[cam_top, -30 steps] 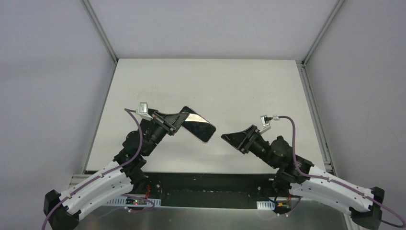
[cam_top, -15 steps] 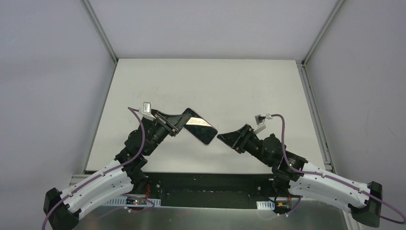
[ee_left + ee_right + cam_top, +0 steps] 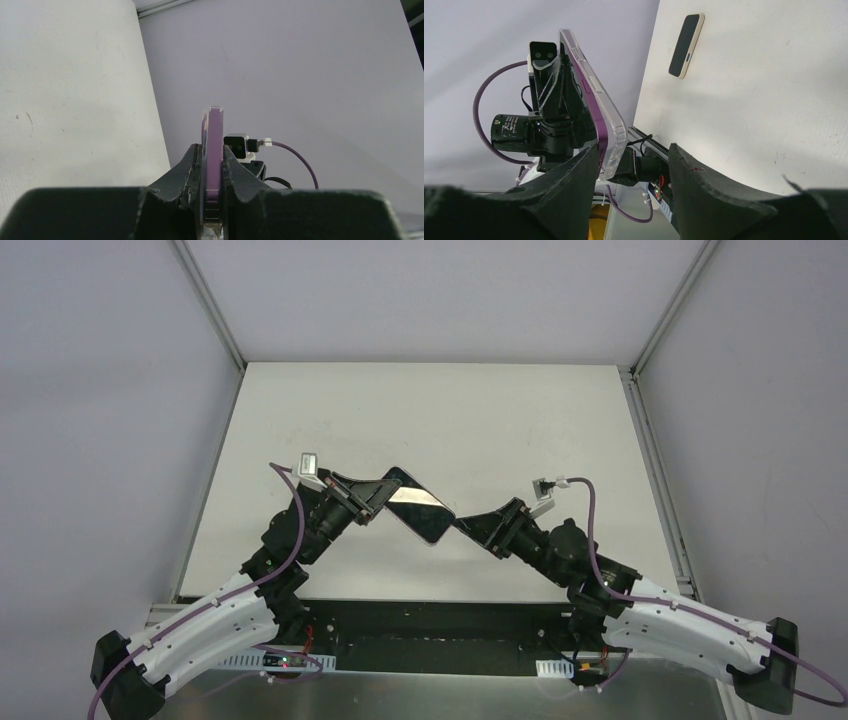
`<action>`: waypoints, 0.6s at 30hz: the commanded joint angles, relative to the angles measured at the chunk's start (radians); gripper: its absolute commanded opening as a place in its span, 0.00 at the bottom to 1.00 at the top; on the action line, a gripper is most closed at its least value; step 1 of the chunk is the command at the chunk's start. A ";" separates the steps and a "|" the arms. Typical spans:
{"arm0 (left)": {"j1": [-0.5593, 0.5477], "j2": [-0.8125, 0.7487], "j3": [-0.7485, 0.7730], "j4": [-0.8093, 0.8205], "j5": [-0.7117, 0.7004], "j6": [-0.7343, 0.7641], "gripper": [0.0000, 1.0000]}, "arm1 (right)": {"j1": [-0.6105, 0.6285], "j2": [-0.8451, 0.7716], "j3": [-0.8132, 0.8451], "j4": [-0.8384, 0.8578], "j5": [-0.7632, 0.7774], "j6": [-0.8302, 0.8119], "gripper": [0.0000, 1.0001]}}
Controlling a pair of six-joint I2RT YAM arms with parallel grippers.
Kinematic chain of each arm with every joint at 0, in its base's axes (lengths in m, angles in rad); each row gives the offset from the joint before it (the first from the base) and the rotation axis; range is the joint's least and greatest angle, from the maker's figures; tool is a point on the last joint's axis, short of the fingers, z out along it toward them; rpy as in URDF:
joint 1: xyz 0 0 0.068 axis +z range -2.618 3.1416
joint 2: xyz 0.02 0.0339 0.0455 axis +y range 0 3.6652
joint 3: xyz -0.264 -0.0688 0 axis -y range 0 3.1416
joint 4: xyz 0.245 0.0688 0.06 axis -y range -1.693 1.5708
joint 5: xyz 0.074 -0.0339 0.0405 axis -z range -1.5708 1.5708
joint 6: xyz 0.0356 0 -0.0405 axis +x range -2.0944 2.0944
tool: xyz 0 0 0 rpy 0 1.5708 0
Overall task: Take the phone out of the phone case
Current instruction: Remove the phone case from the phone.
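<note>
Shows the phone (image 3: 418, 506) seated in its clear phone case (image 3: 611, 127), raised above the table (image 3: 440, 410) rather than lying on it. Runs the long axis from upper left to lower right in the overhead view, with one end pinched and the other free. Has the left gripper (image 3: 378, 492) at the upper-left end, fingers closed flat across front and back of the phone case, seen edge-on from the left wrist. Puts the right gripper (image 3: 468, 526) at the free lower-right corner, fingers about half open and holding nothing, with the case edge just inside the gap in the right wrist view. Cannot tell whether touching yet. Makes the right arm the one to work the free end, probably by closing on the case lip and peeling along that axis against the left's hold.
</note>
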 commanded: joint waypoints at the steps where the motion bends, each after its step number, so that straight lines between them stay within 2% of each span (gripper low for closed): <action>1: -0.006 -0.016 0.051 0.118 0.011 -0.025 0.00 | -0.002 0.001 0.029 0.040 0.019 0.019 0.55; 18: -0.006 -0.030 0.038 0.118 0.006 -0.028 0.00 | -0.002 -0.003 0.009 0.043 0.029 0.040 0.50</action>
